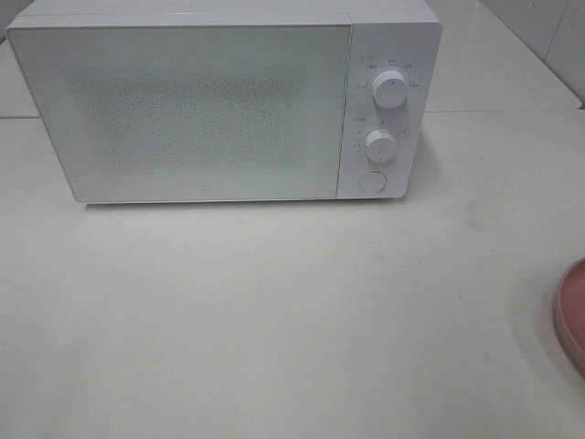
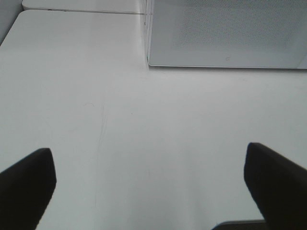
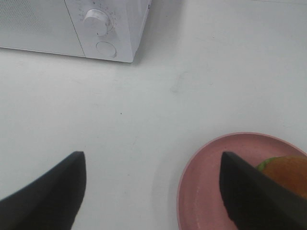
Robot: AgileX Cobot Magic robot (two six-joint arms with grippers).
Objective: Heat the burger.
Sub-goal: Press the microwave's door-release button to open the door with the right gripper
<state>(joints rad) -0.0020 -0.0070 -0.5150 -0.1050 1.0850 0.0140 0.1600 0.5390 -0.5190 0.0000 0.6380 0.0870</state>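
A white microwave stands at the back of the table with its door shut; it has two knobs and a round button on its right panel. The burger shows only in the right wrist view, partly hidden behind a finger, sitting on a pink plate. The plate's edge shows at the right border of the high view. My right gripper is open above the table, beside the plate. My left gripper is open and empty over bare table in front of the microwave's left corner.
A white tabletop lies in front of the microwave. A seam between table sections runs behind the microwave. The microwave's lower knob and button show in the right wrist view.
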